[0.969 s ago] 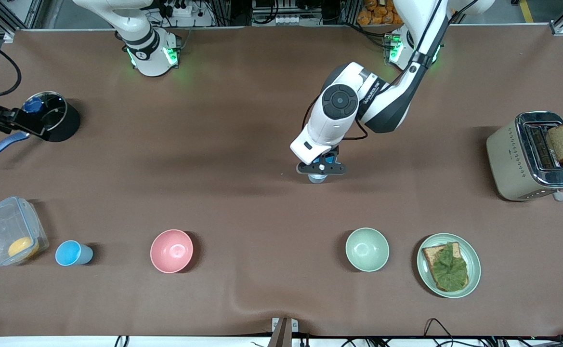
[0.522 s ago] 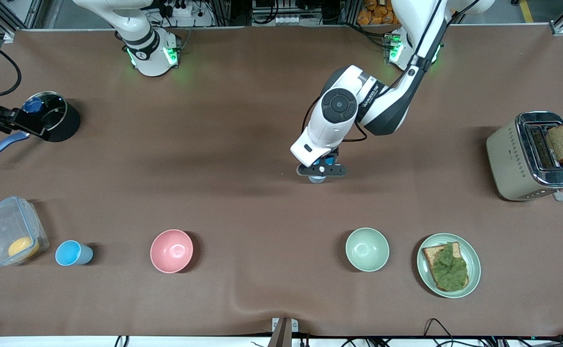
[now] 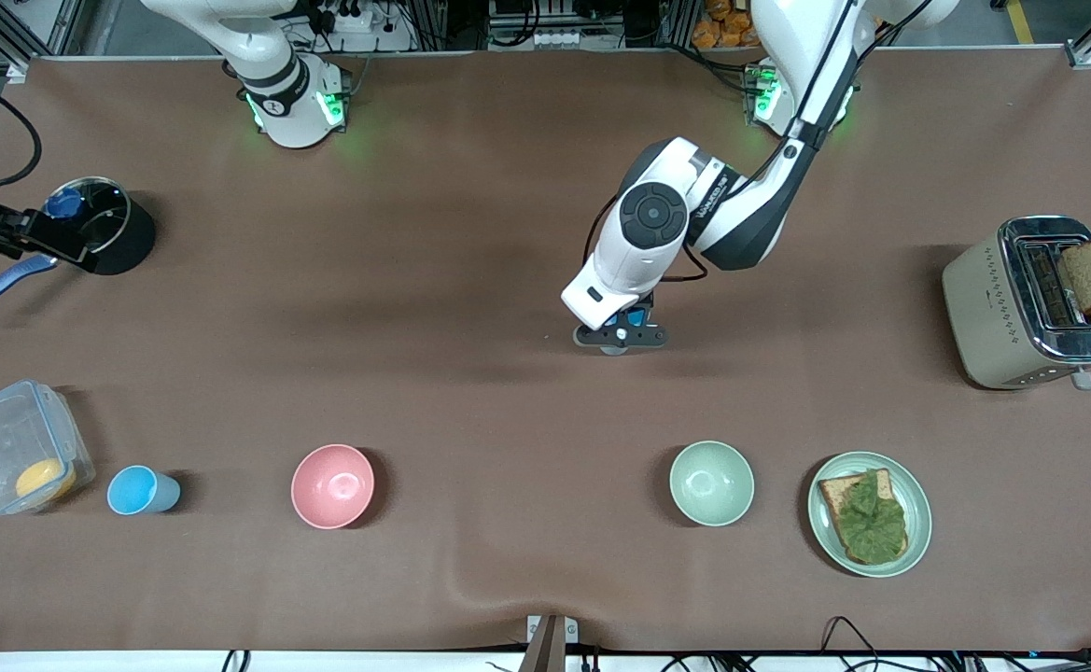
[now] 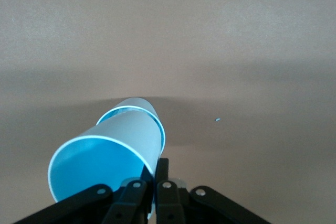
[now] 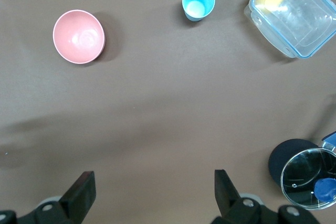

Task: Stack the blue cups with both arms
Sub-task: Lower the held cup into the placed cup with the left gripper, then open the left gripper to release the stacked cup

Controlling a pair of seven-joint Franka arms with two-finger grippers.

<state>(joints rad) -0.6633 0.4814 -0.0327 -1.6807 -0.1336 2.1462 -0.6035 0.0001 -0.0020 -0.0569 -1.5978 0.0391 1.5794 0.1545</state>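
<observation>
My left gripper (image 3: 620, 338) is shut on the rim of a blue cup (image 4: 113, 153) and holds it tilted, low over the middle of the table. In the left wrist view my left gripper (image 4: 157, 170) pinches the cup wall, and a second bright blue edge rings the cup near its narrow end. In the front view the arm hides most of this cup. Another blue cup (image 3: 142, 490) stands upright between the plastic box and the pink bowl; it also shows in the right wrist view (image 5: 198, 2), with a white patch inside. My right gripper (image 3: 48, 239) is open and empty in the air beside the black pot; it also shows in the right wrist view (image 5: 152, 192).
A pink bowl (image 3: 332, 485), a pale green bowl (image 3: 711, 483) and a plate with toast (image 3: 869, 513) stand along the camera side. A clear box (image 3: 20, 446) and a black pot with a glass lid (image 3: 106, 224) are at the right arm's end. A toaster (image 3: 1035, 301) is at the left arm's end.
My left arm has shifted a little, carrying the gripper and its cup slightly lower in the front view. The right arm has not moved.
</observation>
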